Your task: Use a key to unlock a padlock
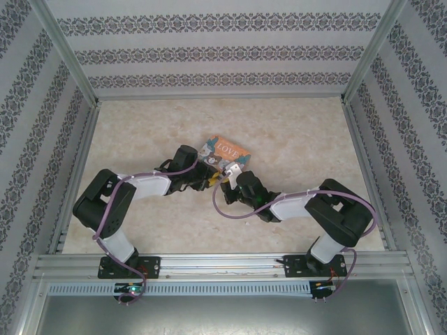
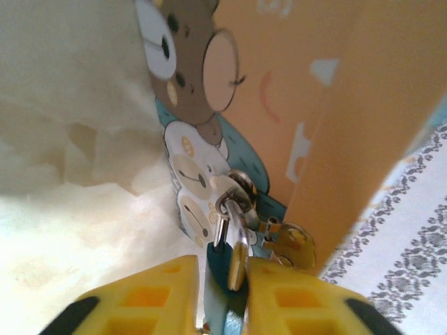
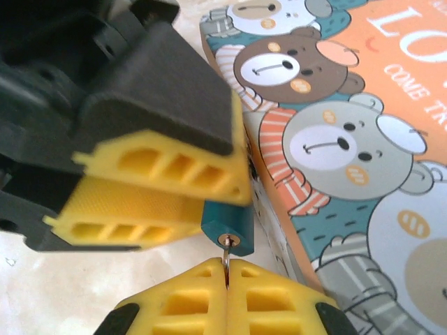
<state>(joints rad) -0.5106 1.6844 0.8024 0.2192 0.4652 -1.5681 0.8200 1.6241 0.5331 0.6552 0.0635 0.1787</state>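
The small teal padlock hangs at the middle of the front side of the orange "LOVE" box. My right gripper is shut on the thin silver key, whose tip sits in the keyhole on the padlock's underside. My left gripper straddles the padlock body, with a thin gap beside one yellow finger, so it stands open. The silver shackle rises from the body to the box's gold hasp. From above, both grippers meet just below the box.
The box lies on a pale marbled table. Patterned walls and an aluminium frame close in the table on three sides. Both arms' cables loop near the bases.
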